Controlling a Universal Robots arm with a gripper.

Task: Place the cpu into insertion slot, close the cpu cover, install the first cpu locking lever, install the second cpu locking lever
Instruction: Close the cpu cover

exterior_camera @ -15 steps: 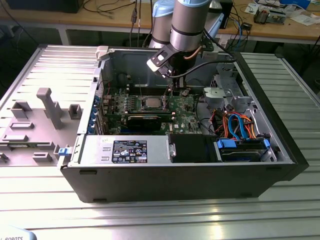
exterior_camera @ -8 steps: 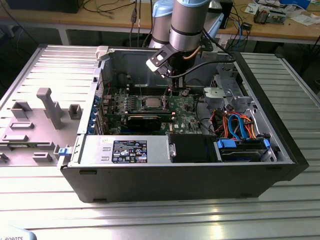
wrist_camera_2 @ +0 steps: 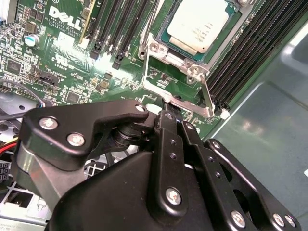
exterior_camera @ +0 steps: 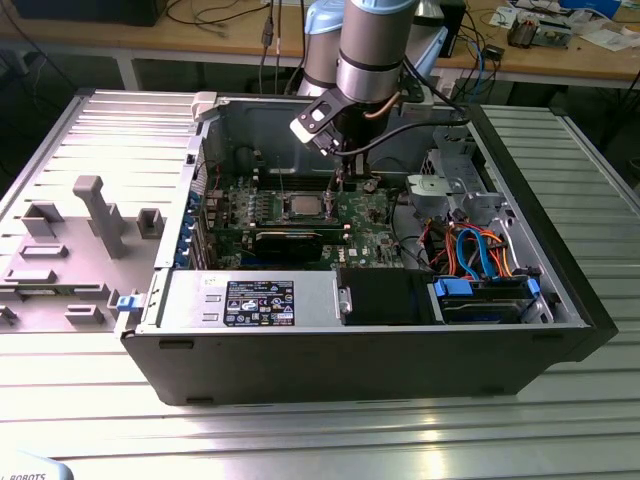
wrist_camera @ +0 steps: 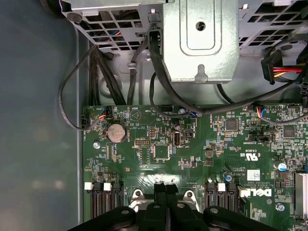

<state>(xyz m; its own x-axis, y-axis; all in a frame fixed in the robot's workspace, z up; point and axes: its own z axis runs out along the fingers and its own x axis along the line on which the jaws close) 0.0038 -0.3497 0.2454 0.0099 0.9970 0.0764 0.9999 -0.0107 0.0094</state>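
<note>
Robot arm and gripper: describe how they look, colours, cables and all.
The arm is a silver-grey cylinder with pale blue joint caps. A black cable and a copper-coloured hose loop off its wrist, beside a white-and-black camera. The gripper is black, its linked fingers studded with silver screws.

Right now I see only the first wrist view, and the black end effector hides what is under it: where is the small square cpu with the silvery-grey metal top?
Observer: In the second wrist view the cpu lies flat inside a silvery metal frame on the green motherboard, just beyond the end effector.
Operator: And which side of it am I on?
Observer: In the exterior view the end effector stands just to the exterior view's right of the cpu.
</note>
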